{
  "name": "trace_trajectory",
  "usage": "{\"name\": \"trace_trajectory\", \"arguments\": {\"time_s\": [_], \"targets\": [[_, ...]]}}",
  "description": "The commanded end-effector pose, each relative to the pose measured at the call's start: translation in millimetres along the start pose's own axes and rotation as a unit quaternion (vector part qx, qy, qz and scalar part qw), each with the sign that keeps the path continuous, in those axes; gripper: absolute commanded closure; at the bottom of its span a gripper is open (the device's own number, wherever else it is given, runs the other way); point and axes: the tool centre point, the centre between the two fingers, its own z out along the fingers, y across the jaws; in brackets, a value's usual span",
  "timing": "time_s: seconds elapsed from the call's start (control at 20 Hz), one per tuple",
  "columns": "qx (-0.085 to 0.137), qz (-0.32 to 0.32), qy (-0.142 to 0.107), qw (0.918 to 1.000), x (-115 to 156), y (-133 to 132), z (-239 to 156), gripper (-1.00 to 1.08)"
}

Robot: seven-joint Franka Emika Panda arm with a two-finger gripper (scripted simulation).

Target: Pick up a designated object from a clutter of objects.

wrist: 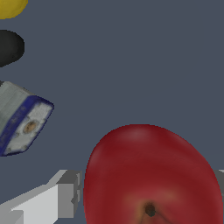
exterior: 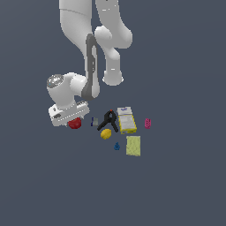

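Gripper (exterior: pixel 74 120) straddles the apple (wrist: pixel 151 177), not plainly clamped.

The apple sits between the fingers (wrist: pixel 48 203), one beside its flank, so the jaws stand wide for a side grasp; contact is unclear. Beyond it lie a grey-blue piece (wrist: pixel 22 120), the clamp (exterior: pixel 109 120) and lemon (exterior: pixel 105 133). Only the exterior view shows the box (exterior: pixel 126 120) and sponge (exterior: pixel 133 145) farther along the desk (exterior: pixel 176 176).

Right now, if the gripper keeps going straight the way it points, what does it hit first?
The apple: it sits between the fingers of the gripper, directly ahead. Whether they already touch it is unclear.
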Motion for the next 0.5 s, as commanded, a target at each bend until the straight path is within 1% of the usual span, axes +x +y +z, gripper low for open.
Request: {"name": "trace_trajectory", "arguments": {"time_s": [0.0, 0.05, 0.1, 0.45], "targets": [[0.0, 0.0, 0.0, 1.0, 0.3, 0.5, 3.6, -0.92], [0.0, 0.0, 0.0, 1.0, 0.3, 0.5, 3.9, -0.92], [0.0, 0.0, 0.0, 1.0, 0.3, 0.5, 3.9, 1.08], [0.0, 0.0, 0.0, 1.0, 0.3, 0.5, 3.9, 1.08]]}}
